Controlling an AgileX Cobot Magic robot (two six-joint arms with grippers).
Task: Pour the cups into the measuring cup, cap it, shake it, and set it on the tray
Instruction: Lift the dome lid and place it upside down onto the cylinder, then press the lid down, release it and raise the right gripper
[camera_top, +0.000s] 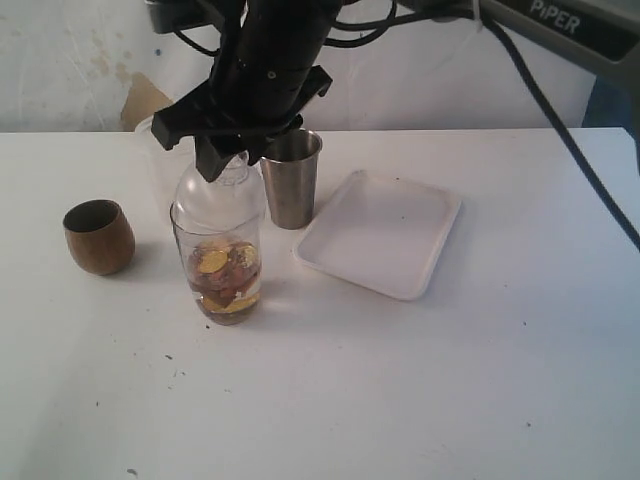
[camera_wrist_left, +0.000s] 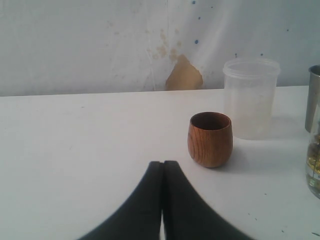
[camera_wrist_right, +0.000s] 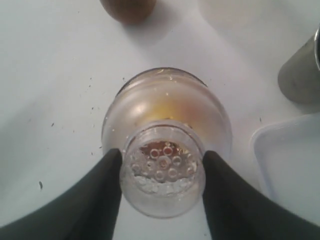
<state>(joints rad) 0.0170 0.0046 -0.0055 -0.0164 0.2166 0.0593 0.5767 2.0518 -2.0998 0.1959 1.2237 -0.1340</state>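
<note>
The clear measuring cup (camera_top: 218, 272) stands on the table with gold and brown pieces in its lower half. A see-through domed cap (camera_top: 220, 195) with a strainer neck (camera_wrist_right: 163, 172) sits on its rim. My right gripper (camera_wrist_right: 162, 175) reaches down from above and is shut on that neck, one finger on each side. The brown wooden cup (camera_top: 98, 236) stands upright to the left and looks empty. The steel tumbler (camera_top: 291, 178) stands behind, beside the white tray (camera_top: 380, 232). My left gripper (camera_wrist_left: 163, 165) is shut on nothing, well above the table near the wooden cup (camera_wrist_left: 210, 139).
A frosted plastic cup (camera_wrist_left: 250, 97) stands at the back, behind the measuring cup. The right arm's black cable (camera_top: 560, 130) hangs across the upper right. A white wall closes off the table's far edge.
</note>
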